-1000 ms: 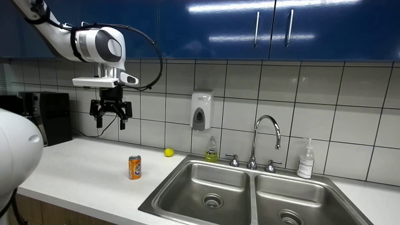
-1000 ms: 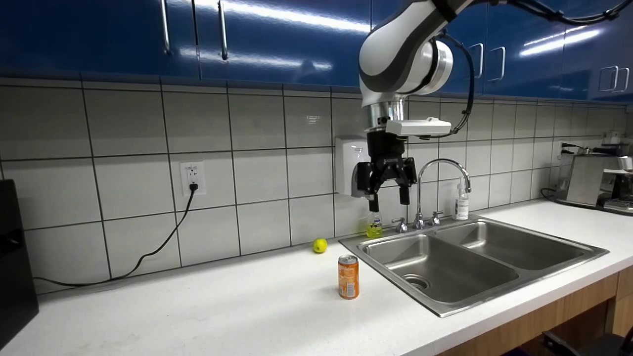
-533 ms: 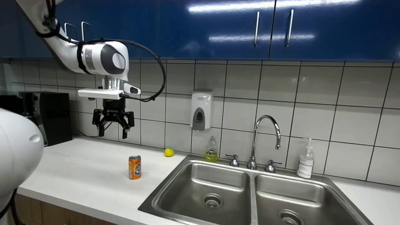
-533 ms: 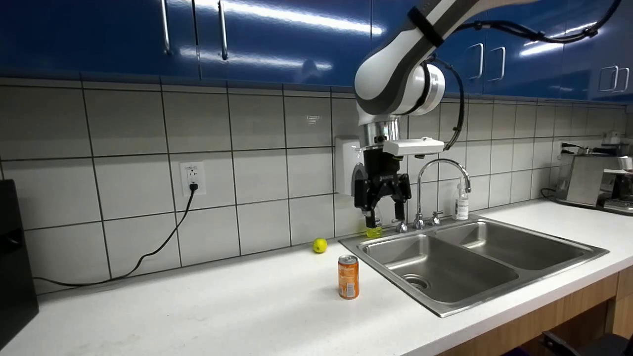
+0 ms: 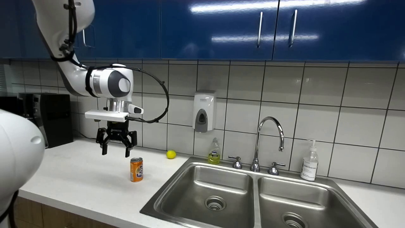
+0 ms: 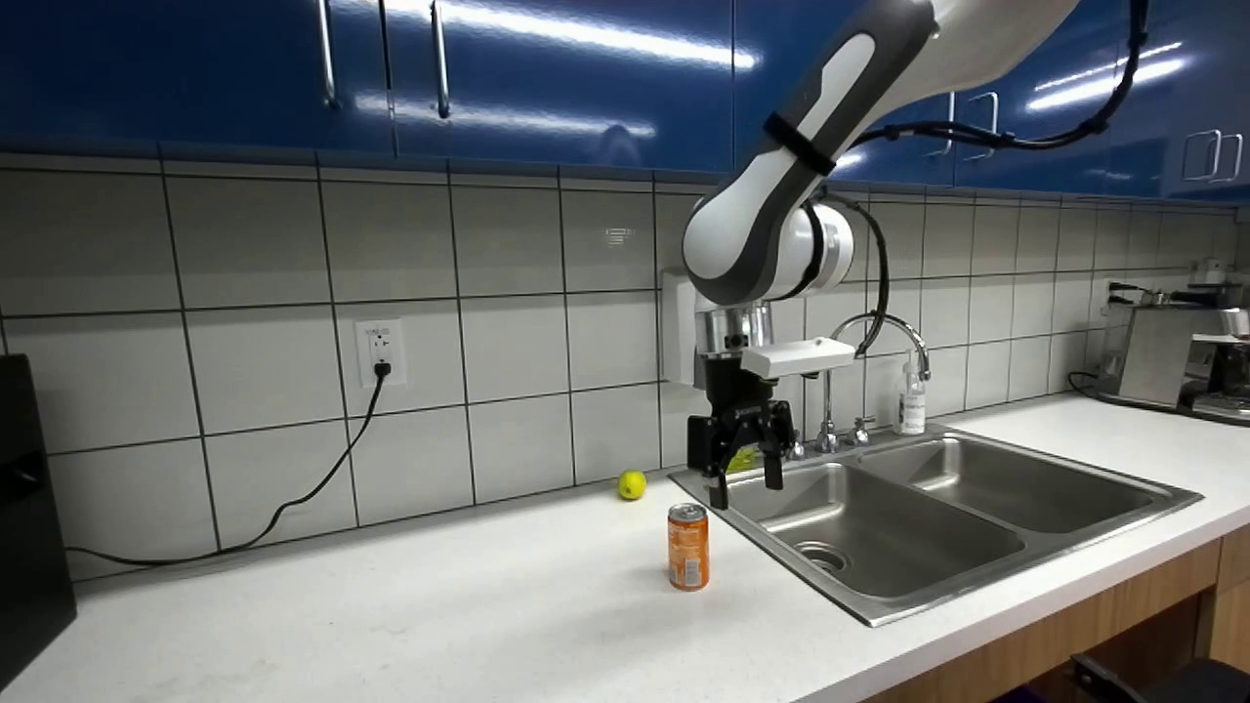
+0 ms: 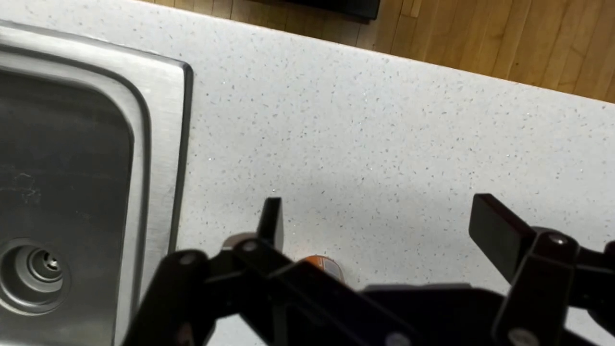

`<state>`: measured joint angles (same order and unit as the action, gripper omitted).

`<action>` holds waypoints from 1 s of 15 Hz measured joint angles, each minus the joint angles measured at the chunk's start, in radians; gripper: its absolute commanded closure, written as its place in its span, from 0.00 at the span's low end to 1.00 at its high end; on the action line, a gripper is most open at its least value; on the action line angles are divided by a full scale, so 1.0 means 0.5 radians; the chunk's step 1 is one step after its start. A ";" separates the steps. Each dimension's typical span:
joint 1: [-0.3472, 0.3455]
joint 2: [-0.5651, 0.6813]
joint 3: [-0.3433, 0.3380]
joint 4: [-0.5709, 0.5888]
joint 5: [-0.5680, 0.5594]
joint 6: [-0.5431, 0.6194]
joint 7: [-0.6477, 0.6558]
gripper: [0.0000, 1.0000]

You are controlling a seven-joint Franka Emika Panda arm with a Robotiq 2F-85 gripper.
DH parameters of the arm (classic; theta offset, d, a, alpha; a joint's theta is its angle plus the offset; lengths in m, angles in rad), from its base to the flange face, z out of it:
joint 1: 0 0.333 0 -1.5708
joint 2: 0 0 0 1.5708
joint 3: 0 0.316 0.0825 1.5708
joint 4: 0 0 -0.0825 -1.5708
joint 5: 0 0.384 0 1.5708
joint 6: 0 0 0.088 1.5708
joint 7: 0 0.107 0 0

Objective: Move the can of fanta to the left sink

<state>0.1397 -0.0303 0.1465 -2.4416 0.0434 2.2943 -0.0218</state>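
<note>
The can of fanta (image 5: 136, 170) stands upright on the white counter, orange with a silvery top. It also shows in an exterior view (image 6: 688, 549). In the wrist view only a piece of the can (image 7: 326, 264) shows, mostly hidden behind a gripper linkage. My gripper (image 5: 116, 152) is open and empty, pointing down, with its fingertips higher than the can and apart from it. In the wrist view the gripper (image 7: 383, 216) has its fingers wide apart over bare counter. The left sink (image 5: 190, 202) is beside the can; its basin also shows in an exterior view (image 6: 879, 552) and the wrist view (image 7: 62, 168).
A yellow-green round object (image 5: 171, 154) lies by the wall. A dish soap bottle (image 5: 214, 153), the faucet (image 5: 258, 142) and a pump bottle (image 5: 309, 166) stand behind the sink. The right basin (image 5: 303, 193) adjoins. A black appliance (image 5: 53, 120) stands at the counter's far end.
My gripper has come down a long way toward the counter, shifting slightly sideways toward the can, and stays open. The can has not moved.
</note>
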 measured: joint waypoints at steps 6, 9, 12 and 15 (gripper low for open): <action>-0.001 0.298 -0.025 0.159 -0.033 0.148 0.000 0.00; -0.009 0.465 -0.063 0.298 -0.049 0.177 0.000 0.00; -0.017 0.611 -0.100 0.430 -0.068 0.179 0.000 0.00; -0.019 0.735 -0.128 0.547 -0.081 0.179 0.000 0.00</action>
<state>0.1303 0.3371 0.0824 -2.1679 0.0030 2.3839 -0.0218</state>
